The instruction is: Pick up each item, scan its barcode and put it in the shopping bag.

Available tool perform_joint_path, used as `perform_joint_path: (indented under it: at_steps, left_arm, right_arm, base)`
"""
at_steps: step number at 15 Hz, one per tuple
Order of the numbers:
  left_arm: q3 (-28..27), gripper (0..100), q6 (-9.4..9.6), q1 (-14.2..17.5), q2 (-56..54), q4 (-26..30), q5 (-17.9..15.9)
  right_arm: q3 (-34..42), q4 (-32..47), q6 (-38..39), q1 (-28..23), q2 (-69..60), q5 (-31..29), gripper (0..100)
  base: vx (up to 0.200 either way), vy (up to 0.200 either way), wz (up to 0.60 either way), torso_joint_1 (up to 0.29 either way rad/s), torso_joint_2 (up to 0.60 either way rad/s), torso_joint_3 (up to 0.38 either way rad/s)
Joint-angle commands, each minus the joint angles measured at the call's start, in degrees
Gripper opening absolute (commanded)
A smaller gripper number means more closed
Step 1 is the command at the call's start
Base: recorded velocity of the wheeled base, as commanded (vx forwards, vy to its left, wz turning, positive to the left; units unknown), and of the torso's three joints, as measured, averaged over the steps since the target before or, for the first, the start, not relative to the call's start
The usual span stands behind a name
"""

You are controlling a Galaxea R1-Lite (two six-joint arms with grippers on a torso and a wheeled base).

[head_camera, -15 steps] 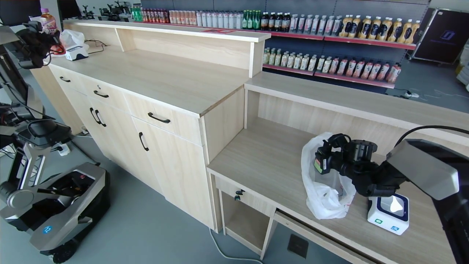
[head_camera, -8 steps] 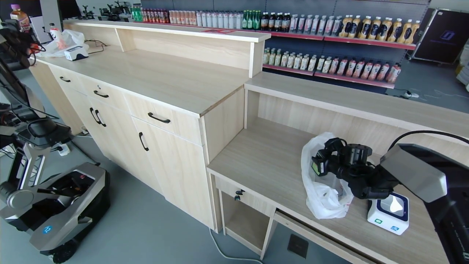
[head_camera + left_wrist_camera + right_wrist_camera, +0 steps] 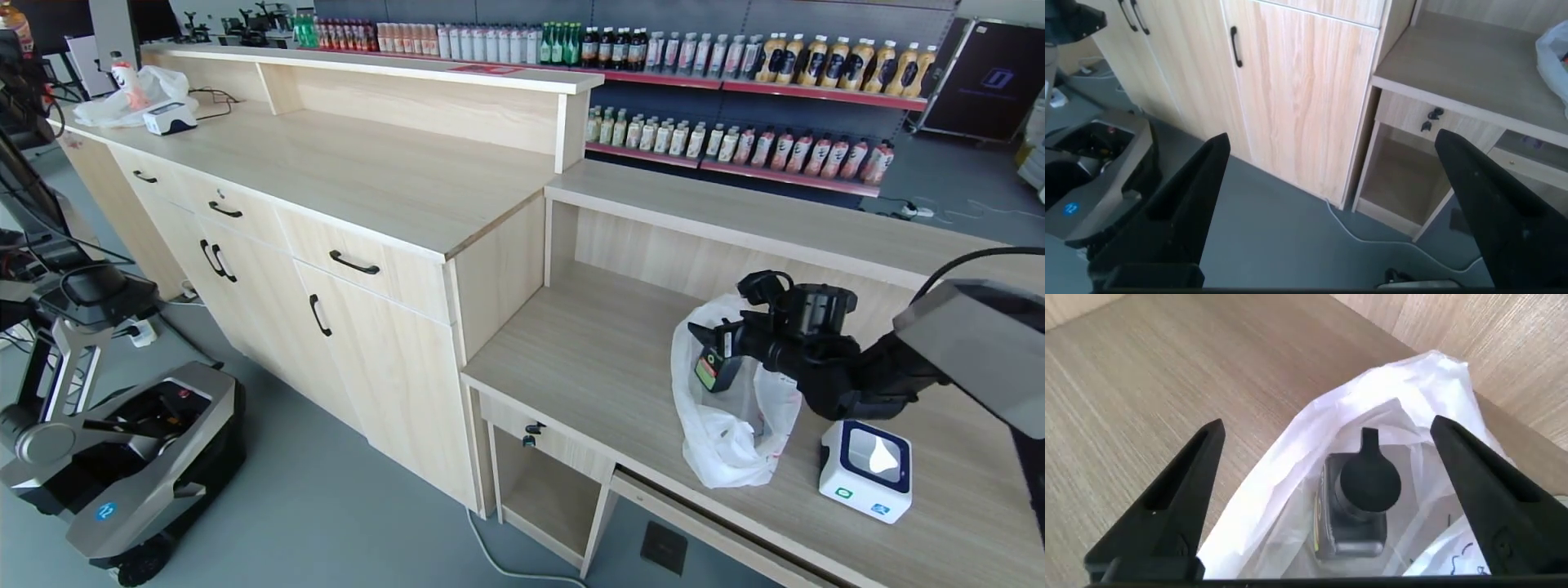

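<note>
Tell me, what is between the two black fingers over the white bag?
A black-capped bottle, down inside the shopping bag, below the open right gripper, as the right wrist view shows.

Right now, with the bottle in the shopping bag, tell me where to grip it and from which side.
Grip the bottle just under its black cap, coming down through the open mouth of the shopping bag. It sits cap-up with the film around its sides, so likely only the top is free.

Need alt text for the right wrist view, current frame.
A dark-capped bottle sits inside an open white shopping bag on a light wood counter. The right tool hangs above it, open wide.
</note>
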Motion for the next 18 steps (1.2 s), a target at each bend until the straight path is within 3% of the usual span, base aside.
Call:
perform_joint_path:
  at_steps: [1, 2, 4, 8, 12, 14, 18]
  left_arm:
    - [0.01, 100, -0.01, 0.00, 0.01, -0.01, 0.01]
    - [0.01, 100, -0.01, 0.00, 0.01, -0.01, 0.01]
    - [0.01, 100, -0.01, 0.00, 0.01, -0.01, 0.01]
    - [0.01, 100, -0.01, 0.00, 0.01, -0.01, 0.01]
    - [0.01, 100, -0.01, 0.00, 0.01, -0.01, 0.01]
    - [0.01, 100, -0.01, 0.00, 0.01, -0.01, 0.01]
    - [0.01, 100, -0.01, 0.00, 0.01, -0.01, 0.01]
  right_arm:
    - [21.16, 1.23, -3.97, 0.46, -26.13, -0.42, 100]
    - [30.57, -0.96, -10.48, -0.77, -34.65, -0.69, 100]
    - [40.24, -0.44, -16.01, -4.90, -45.81, -1.39, 100]
    - [42.52, 19.96, -15.49, -19.40, -56.36, -1.65, 100]
    - [43.14, 28.83, -13.55, -31.27, -56.45, -1.57, 100]
    - [42.87, 27.87, -7.40, -33.46, -51.44, -1.04, 100]
    - [43.05, 16.18, -4.24, -36.28, -38.96, 1.95, 100]
  base:
    - [0.000, 0.000, 0.00, 0.000, 0.00, 0.000]
    - [0.000, 0.000, 0.00, 0.000, 0.00, 0.000]
    - [0.000, 0.000, -0.60, 0.002, 0.01, 0.000]
    - [0.000, 0.000, -0.60, 0.000, 0.01, 0.004]
    - [0.000, 0.000, -0.60, 0.000, 0.00, 0.005]
    - [0.000, 0.000, -0.30, 0.006, 0.00, -0.001]
    - [0.000, 0.000, 0.00, 0.000, 0.00, 0.000]
